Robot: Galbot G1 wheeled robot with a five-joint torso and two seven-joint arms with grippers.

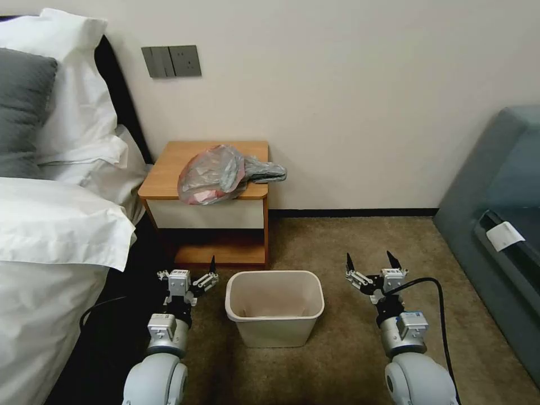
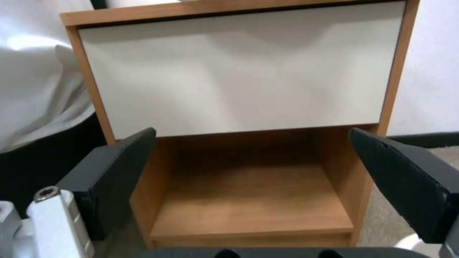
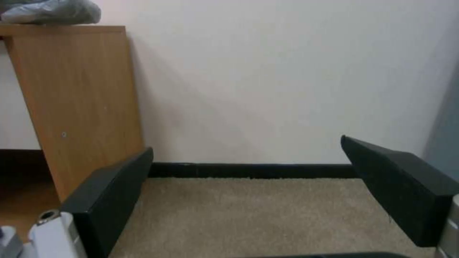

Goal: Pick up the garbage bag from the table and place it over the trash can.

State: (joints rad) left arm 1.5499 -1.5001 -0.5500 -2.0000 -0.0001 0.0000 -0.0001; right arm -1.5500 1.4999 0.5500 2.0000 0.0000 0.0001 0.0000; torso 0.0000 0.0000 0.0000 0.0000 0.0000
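The garbage bag [image 1: 222,173], crinkled grey plastic with a pinkish-red rim, lies bunched on the front right of the table [image 1: 169,169], one end hanging past the table's right edge. The cream trash can [image 1: 275,332] stands upright on the carpet in front of the table, with nothing in it. My left gripper [image 1: 188,270] hovers open, low, left of the can and facing the table's white drawer front [image 2: 239,71]. My right gripper [image 1: 370,260] hovers open to the can's right, holding nothing. The right wrist view catches the bag [image 3: 52,10] above the table's side panel [image 3: 76,100].
A bed with white bedding [image 1: 50,225] fills the left side, close to the left arm. A grey sofa [image 1: 495,197] stands at the right. A black cable [image 1: 439,315] loops beside the right arm. Beige carpet [image 1: 349,349] lies open around the can.
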